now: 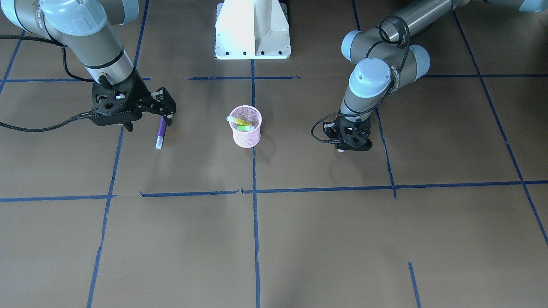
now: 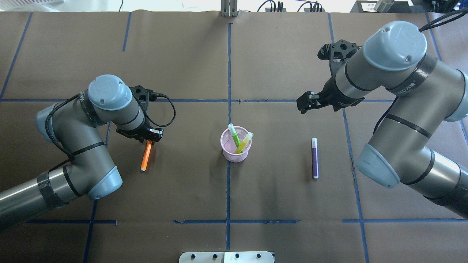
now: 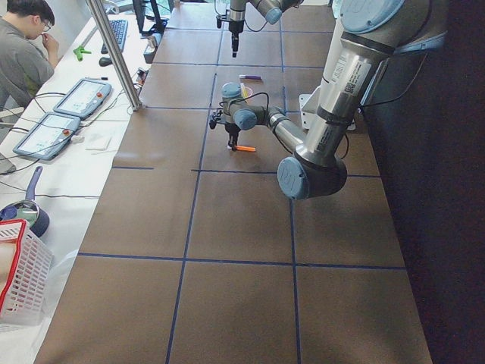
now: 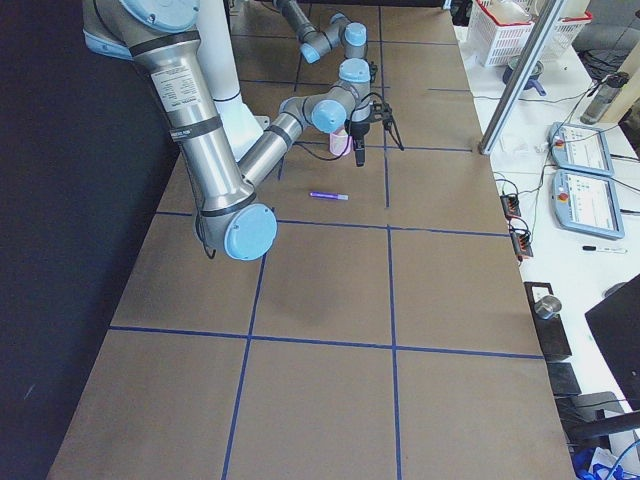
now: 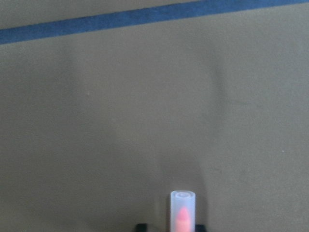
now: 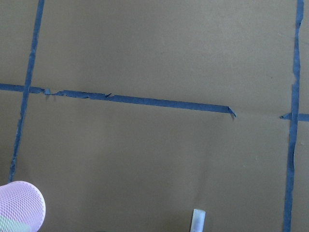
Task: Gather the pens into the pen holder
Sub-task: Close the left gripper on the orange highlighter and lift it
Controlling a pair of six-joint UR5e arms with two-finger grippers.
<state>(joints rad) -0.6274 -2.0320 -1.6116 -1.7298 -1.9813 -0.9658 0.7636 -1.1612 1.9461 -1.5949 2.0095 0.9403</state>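
Note:
The pink mesh pen holder (image 2: 236, 155) stands at the table's middle with a green pen (image 2: 234, 137) and a yellow-green pen (image 2: 245, 141) leaning in it. An orange pen (image 2: 146, 157) lies to its left. My left gripper (image 2: 150, 137) is down at that pen's far end and closing on it; the left wrist view shows the pale cap (image 5: 183, 212) between the fingertips. A purple pen (image 2: 314, 158) lies alone to the holder's right. My right gripper (image 2: 304, 104) hangs open above the table just beyond the purple pen, holding nothing.
Blue tape lines (image 2: 228, 73) divide the brown table into squares. The robot's white base (image 1: 252, 30) stands behind the holder. In the exterior left view, a person (image 3: 23, 53) sits at a side bench with tablets, and a red-rimmed basket (image 3: 19, 280) is nearer.

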